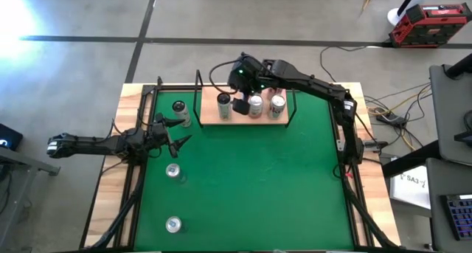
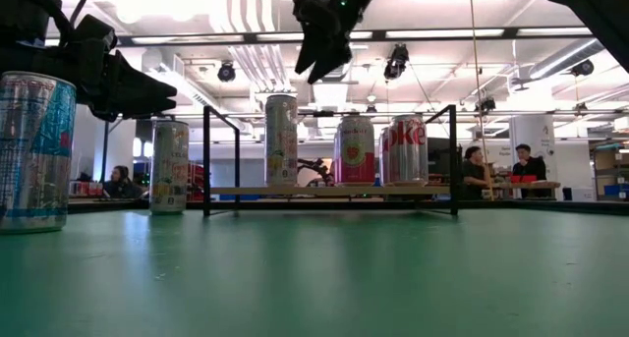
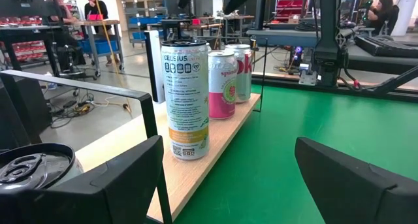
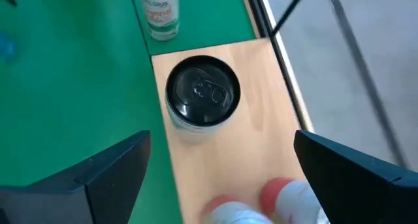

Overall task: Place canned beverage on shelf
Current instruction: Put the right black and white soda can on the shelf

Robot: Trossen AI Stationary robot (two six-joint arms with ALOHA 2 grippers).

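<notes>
I read a between-cans step: right hand [image 1: 240, 98] hangs wide and empty over the shelf [image 1: 243, 117], left hand [image 1: 179, 133], open, must take the nearest can [image 1: 179, 113].

"CELSIUS" on tall white can [image 3: 186, 96], nearest on shelf [image 3: 219, 142] ahead of left pincer [image 3: 228, 185], fingers apart; small print below unreadable
"spind…" partly legible on pink can [image 3: 224, 83] just behind it
Large red letters, partly hidden, on third can [image 3: 244, 70] farther along shelf
"SA3-7" on white sheet [image 1: 414, 182] beside worktop [image 1: 251, 186], well away from right pincer [image 1: 240, 104]
</notes>
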